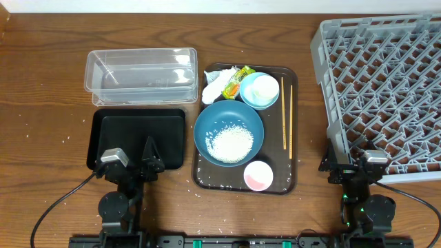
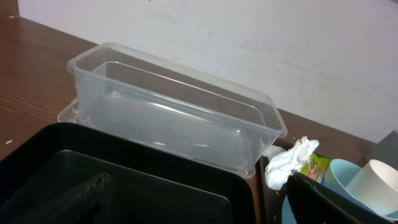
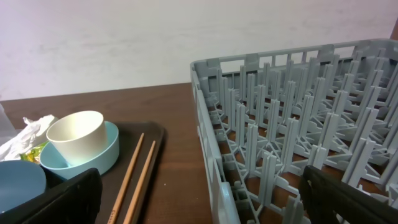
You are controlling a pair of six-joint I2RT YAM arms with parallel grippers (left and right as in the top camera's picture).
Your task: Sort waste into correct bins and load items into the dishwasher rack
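A brown wooden worktop (image 1: pixel 41 83) carries everything. The grey dishwasher rack (image 1: pixel 386 69) fills its right side, with nothing among the pegs. At the centre lies a dark-brown serving tray (image 1: pixel 289 158). To its left sit a clear plastic tub (image 1: pixel 141 72) at the far side and, nearer the robot, a shallow black bin (image 1: pixel 138 131), the two just beside each other. The left pincer (image 2: pixel 202 199) hangs over the black bin's near edge, fingers spread wide and holding nothing. The right pincer (image 3: pixel 202 196) is equally spread and bare, by the rack's near left corner. On the serving tray, a large dark-blue bowl (image 1: pixel 207 120) holds white rice (image 1: pixel 231 143). Behind it a small light-blue bowl (image 1: pixel 247 96) has a white cup (image 1: pixel 264 88) standing inside. A pink cup (image 1: pixel 258 176) stands at the near edge, and wooden chopsticks (image 1: pixel 286 117) lie along the right side. A crumpled tissue (image 1: pixel 215 83) and a snack wrapper (image 1: pixel 238 74) lie in the far left corner.
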